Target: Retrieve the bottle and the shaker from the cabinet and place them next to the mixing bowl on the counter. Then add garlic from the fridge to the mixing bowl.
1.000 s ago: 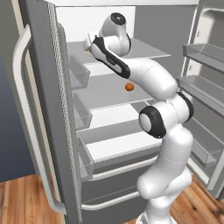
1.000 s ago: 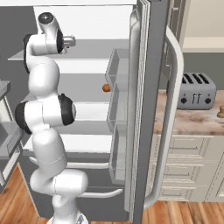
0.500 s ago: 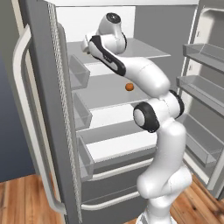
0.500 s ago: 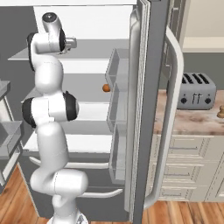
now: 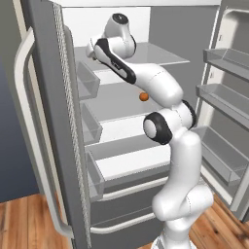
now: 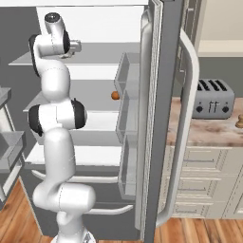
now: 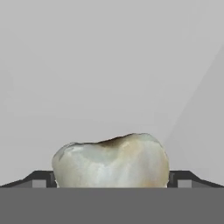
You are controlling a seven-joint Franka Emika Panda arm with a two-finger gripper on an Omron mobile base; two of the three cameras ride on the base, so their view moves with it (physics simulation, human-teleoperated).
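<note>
Hand view looks straight at the garlic (image 7: 111, 161), a whitish-beige bulb with a darker dimple on top, sitting low at 6 o'clock in the picture, with the two dark tips of the gripper (image 7: 111, 179) showing on either side of it at about 8 and 4 o'clock. The jaws stand wide apart and released, flanking the bulb without pinching it; whether the tips already touch its sides cannot be told. Behind it is only the plain pale grey inner wall of the fridge (image 5: 165, 29). From the left base view the arm reaches up and away into the open fridge, its hand at an upper white shelf (image 5: 160, 56) towards 11 o'clock, while a small orange-brown round thing (image 5: 143, 97) lies on a shelf lower down, well apart from the hand. The right base view shows the same reach towards 10 o'clock, with the fridge door and its long curved handle (image 6: 187, 123) standing between the arm and the tabletop (image 6: 209, 130), where a grey toaster (image 6: 212, 98) stands at 3 o'clock. By my judgement the step in hand is the last one, fetching the garlic. The next move calls for closing squarely on the bulb's widest part, since its rounded sides could slip, then lifting it off the shelf and backing out past the door bins.
</note>
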